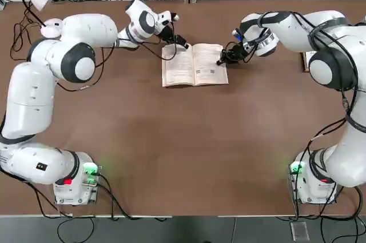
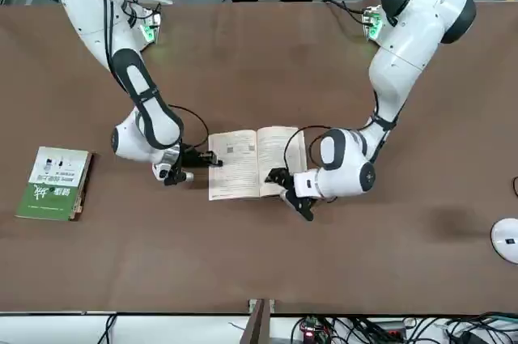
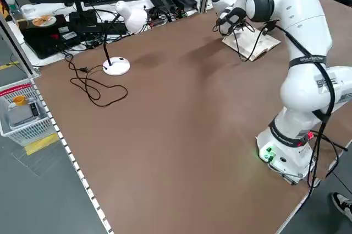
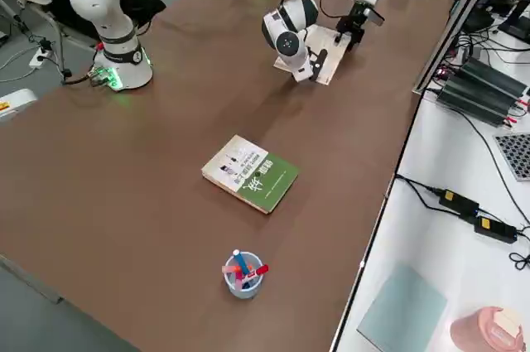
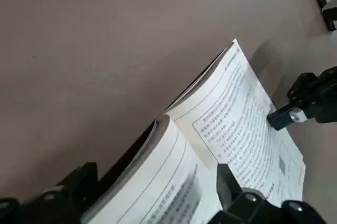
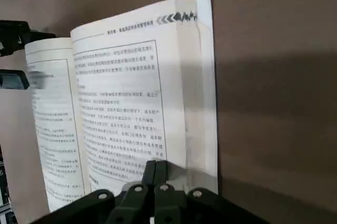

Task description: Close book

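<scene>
The left pincer (image 5: pixel 157 176) is released, its two fingers standing apart around the outer side of the book (image 1: pixel 207 63); the right pincer (image 6: pixel 156 167) is clenched (nothing inside it) at the opposite side, and the book lies open on the brown table (image 1: pixel 171 146)

A green-and-white covered book (image 4: pixel 250 174) lies flat on the brown desk (image 4: pixel 149 195) — near it, a cup (image 4: pixel 244 277) of pens. A pale blue pad (image 4: pixel 403 311) and a pink container (image 4: pixel 487 331) sit on the white side table (image 4: pixel 464 261).
</scene>
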